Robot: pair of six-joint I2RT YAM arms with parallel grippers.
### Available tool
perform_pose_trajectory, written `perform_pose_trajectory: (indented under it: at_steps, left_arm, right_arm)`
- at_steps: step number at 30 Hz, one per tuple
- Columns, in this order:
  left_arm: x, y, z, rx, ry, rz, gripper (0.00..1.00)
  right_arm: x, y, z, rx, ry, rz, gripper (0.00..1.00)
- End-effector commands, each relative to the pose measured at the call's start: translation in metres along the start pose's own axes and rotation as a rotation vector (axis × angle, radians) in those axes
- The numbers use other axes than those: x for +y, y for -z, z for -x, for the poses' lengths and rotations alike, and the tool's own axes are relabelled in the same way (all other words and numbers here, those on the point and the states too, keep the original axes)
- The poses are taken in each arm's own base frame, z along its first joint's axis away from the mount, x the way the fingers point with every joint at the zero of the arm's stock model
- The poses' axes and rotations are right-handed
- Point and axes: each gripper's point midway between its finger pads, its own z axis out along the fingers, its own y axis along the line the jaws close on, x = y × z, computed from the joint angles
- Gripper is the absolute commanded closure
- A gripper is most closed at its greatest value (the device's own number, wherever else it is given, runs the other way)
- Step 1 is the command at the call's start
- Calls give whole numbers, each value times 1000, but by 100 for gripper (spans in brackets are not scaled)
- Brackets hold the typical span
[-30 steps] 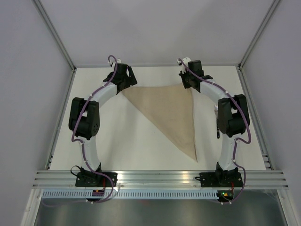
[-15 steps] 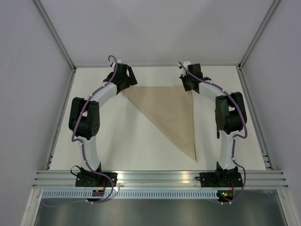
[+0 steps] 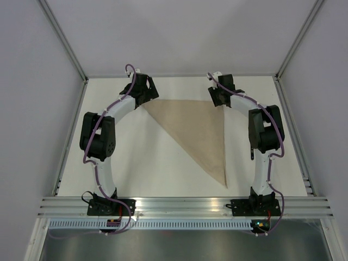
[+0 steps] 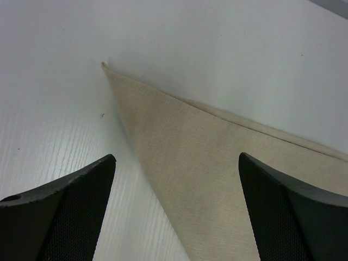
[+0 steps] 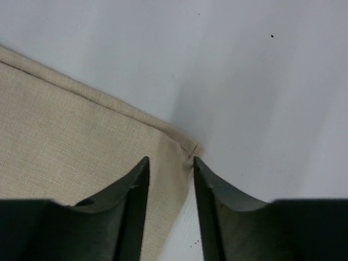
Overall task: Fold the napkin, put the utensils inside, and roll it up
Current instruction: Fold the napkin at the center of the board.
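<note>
Left gripper [image 4: 176,157] gaping, empty. Right gripper [image 5: 171,159] barely parted, astride napkin [image 3: 201,128] corner. Limp, light cloth; I'd pinch corners between tips.

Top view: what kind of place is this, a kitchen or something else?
Most likely a robot lab workcell, not a kitchen: a white table fenced by plain grey panels, two robot arms bolted to a metal rail, one napkin.

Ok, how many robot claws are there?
2. The left gripper hangs over the napkin's far-left corner, and the right gripper is at its far-right corner. Neither is hidden.
</note>
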Motion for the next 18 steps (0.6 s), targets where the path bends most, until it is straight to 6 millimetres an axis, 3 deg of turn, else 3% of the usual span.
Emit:
perform_pose_trajectory:
  at_steps: [1, 5, 10, 14, 15, 17, 18]
  left_arm:
    - [-12, -2, 19, -51, 57, -45, 2]
    - [-21, 4, 23, -60, 75, -96, 2]
    - [-50, 12, 13, -5, 132, -248, 3]
    - [-70, 17, -13, 65, 206, -362, 7]
    - [-71, 15, -28, 99, 238, -376, 8]
    - [-84, 20, -34, 116, 272, -462, 12]
    - [-82, 17, -48, 147, 298, -466, 14]
  right_arm:
    - [-17, 2, 23, -48, 8, -52, 49]
    - [-31, 9, 37, -57, -9, -88, 46]
    - [-48, 32, 41, -32, -56, -49, 64]
    - [-46, 45, 21, 28, -52, -32, 76]
    - [-48, 46, 16, 38, -62, -31, 79]
    - [-57, 49, 1, 75, -101, -17, 86]
    - [-70, 50, -7, 93, -127, -34, 88]
